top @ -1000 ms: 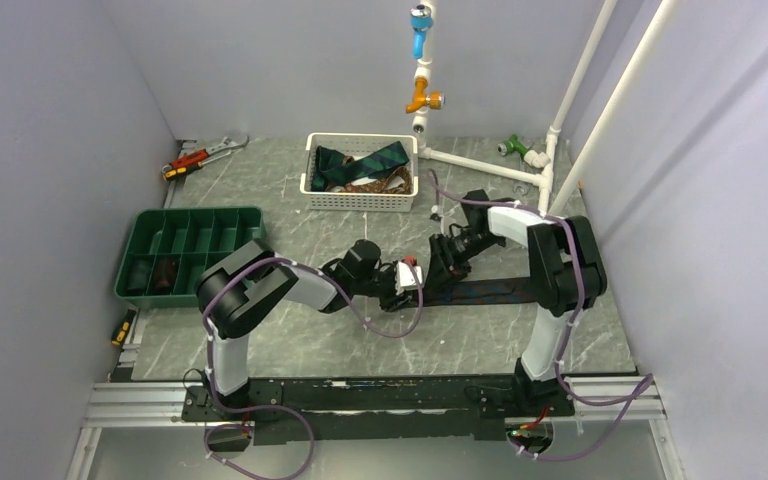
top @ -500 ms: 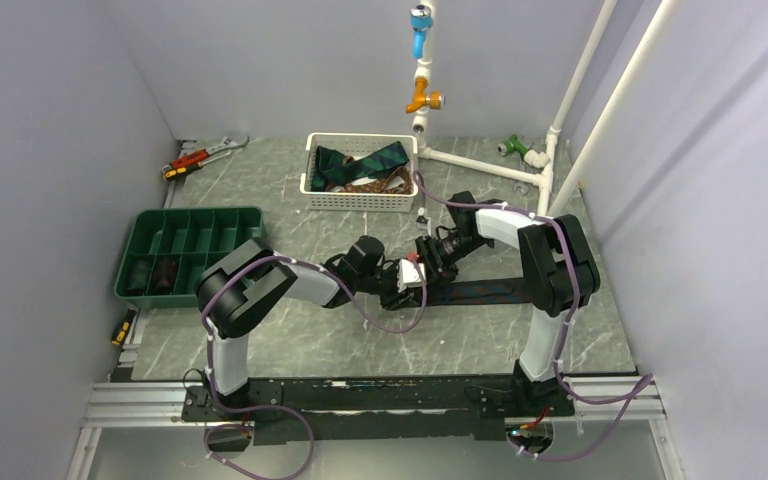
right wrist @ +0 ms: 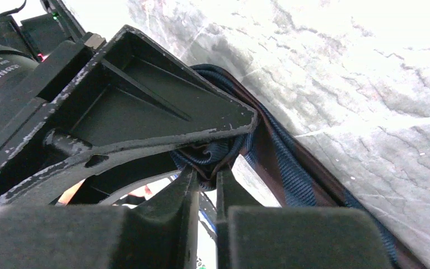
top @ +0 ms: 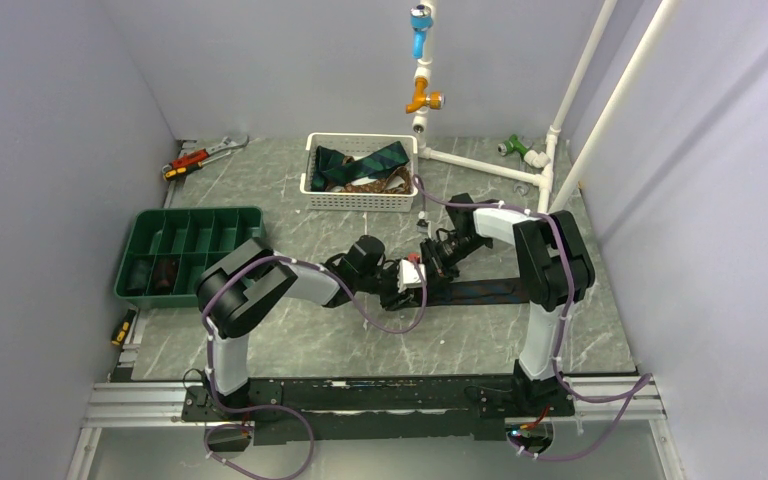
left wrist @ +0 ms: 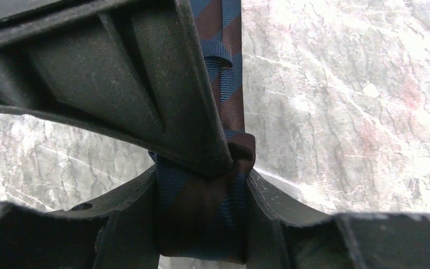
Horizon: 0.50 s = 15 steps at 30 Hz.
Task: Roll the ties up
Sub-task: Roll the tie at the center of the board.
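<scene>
from above, the rolled end of the tie (top: pixel 485 291) is hidden between the left gripper (top: pixel 415 285) and the right gripper (top: pixel 436 262), and its flat length passes out of sight behind the right arm (top: pixel 548 262). in the right wrist view it runs off the picture's edge. what lies in the green tray (top: pixel 190 212) is too small to tell.

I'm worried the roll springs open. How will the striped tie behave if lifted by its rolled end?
Likely floppy: the striped tie lies flat along the table past the roll, so it would dangle. Its rolled end looks soft and is held only by the jaws' pinch, so it may loosen if released. The ribbed weave probably resists slipping.
</scene>
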{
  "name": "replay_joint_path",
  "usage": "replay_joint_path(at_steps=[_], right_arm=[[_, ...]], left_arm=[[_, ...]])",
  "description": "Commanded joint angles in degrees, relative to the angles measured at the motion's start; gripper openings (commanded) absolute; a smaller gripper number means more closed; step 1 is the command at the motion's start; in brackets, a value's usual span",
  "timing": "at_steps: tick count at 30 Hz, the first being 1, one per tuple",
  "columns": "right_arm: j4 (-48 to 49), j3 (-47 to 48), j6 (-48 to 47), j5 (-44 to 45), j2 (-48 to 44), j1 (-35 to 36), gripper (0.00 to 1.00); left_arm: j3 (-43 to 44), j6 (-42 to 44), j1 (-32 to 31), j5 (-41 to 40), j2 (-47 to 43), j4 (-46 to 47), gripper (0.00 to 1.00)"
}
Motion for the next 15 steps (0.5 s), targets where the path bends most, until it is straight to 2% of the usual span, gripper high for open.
replay_joint_path(at_steps=[1,5,7,10,15], right_arm=[[1.92,0.91,-2.08,6.23,1.87,-0.25,0.0],[0.66,0.07,-3.39,10.7,3.13,-1.37,0.0],[0.15,-0.25,-3.68,13.21,4.27,-2.39,0.0],[-0.46,-0.35,-3.47,16.1,5.86,-4.05,0.0],[-1.09,0.1,-3.37,20.21,7.48,-4.77,0.0]], left_arm=[[-2.06,2.05,1.24,-5.14,3.69,-12.28,0.53],[-4.78,1.53,2.13,-2.56,0.91,-6.66,0.75],[-6.93,1.29,2.58,-1.44,-0.99,-1.35,0.82],[-7.03,2.21,2.86,1.09,-1.58,1.47,0.86],[-6.64,2.31,2.81,4.64,-0.13,6.92,0.86]])
